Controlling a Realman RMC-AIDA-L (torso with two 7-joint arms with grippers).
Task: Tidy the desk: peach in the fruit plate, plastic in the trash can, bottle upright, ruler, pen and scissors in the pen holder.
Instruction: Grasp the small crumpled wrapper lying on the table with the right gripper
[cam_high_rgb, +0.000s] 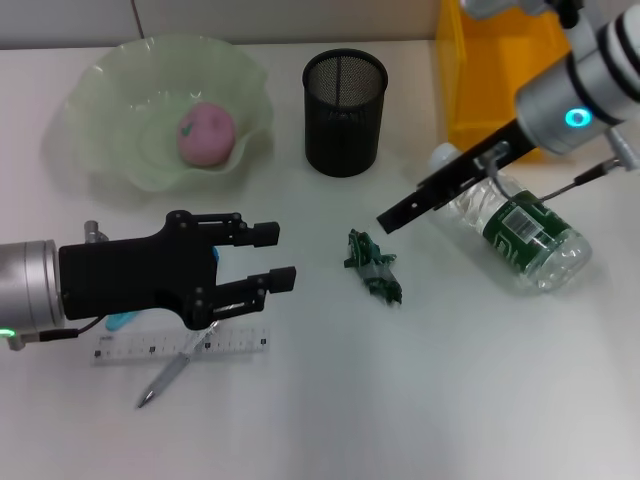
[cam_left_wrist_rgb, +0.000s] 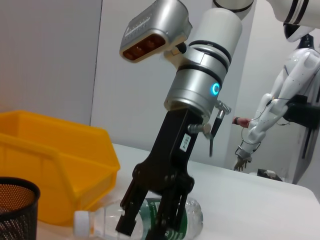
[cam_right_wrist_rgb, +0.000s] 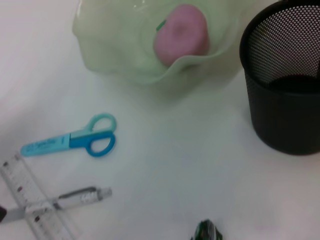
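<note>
So the right hand is nearing the green plastic scrap, with the bottle lying on its side on the table next to the yellow bin, fingers spread open just short of the scrap, looks like it's lining up a grab for it. Left hand hangs open and empty over the ruler and pen, probably because those are its next pick. Peach is already in the fruit plate, plastic scrap not binned, scissors near the ruler, pen holder looks empty.
</note>
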